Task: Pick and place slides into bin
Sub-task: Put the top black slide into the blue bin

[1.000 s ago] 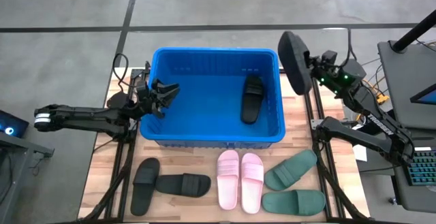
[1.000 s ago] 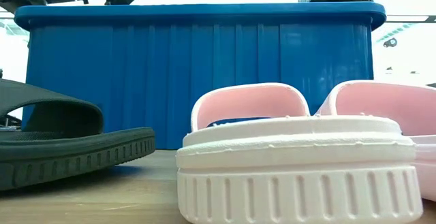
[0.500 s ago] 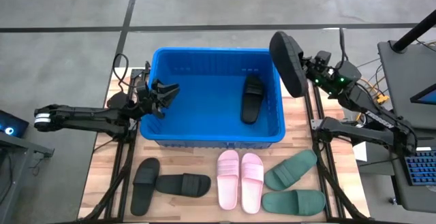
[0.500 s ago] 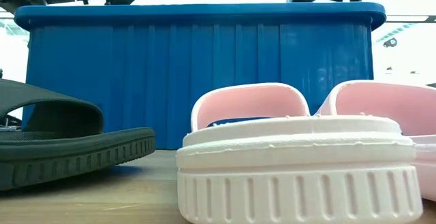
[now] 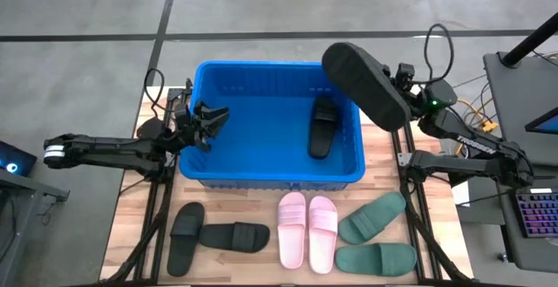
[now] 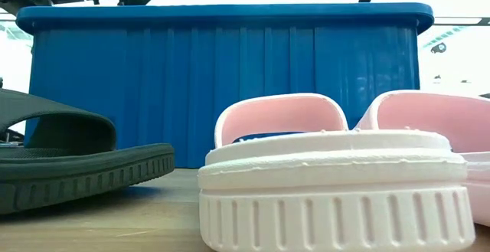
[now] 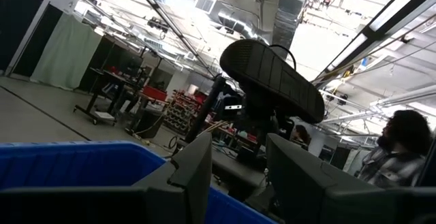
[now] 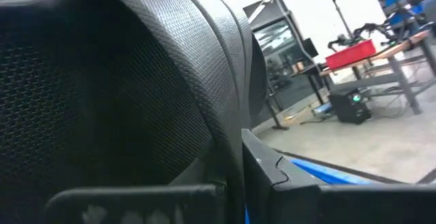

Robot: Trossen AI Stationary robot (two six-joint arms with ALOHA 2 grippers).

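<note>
The blue bin [image 5: 218,147] stands at the table's far middle, with one black slide [image 5: 323,126] lying inside at its right. My right gripper [image 5: 399,95] is shut on another black slide [image 5: 364,85], held high over the bin's far right corner with its broad face up. This slide also shows in the left wrist view [image 7: 272,81]. My left gripper [image 5: 212,115] is open and empty over the bin's left rim. Two black slides [image 5: 209,235], two pink slides [image 5: 307,231] and two green slides [image 5: 375,235] lie flat on the table in front of the bin. My right gripper holds the black slide by its right-hand side [image 5: 394,97], coming level from the table's right. The slide itself hides the place of contact; in the right wrist view one finger [image 8: 272,169] shows beside the slide's textured curve [image 8: 204,81]. The slide is lifted clear and tilted.
The bin's near wall [image 6: 230,83] rises behind a black slide [image 6: 76,160] and the pink slides [image 6: 329,175] in the low view. A person [image 7: 402,149] sits beyond the table. Desks with equipment stand off the table's right edge [image 5: 523,104].
My right gripper has gone toward the table's left, over the bin's far right corner, and has turned. The black slide it carries has tipped from standing on edge to lying broad face up, slanted across the corner.
</note>
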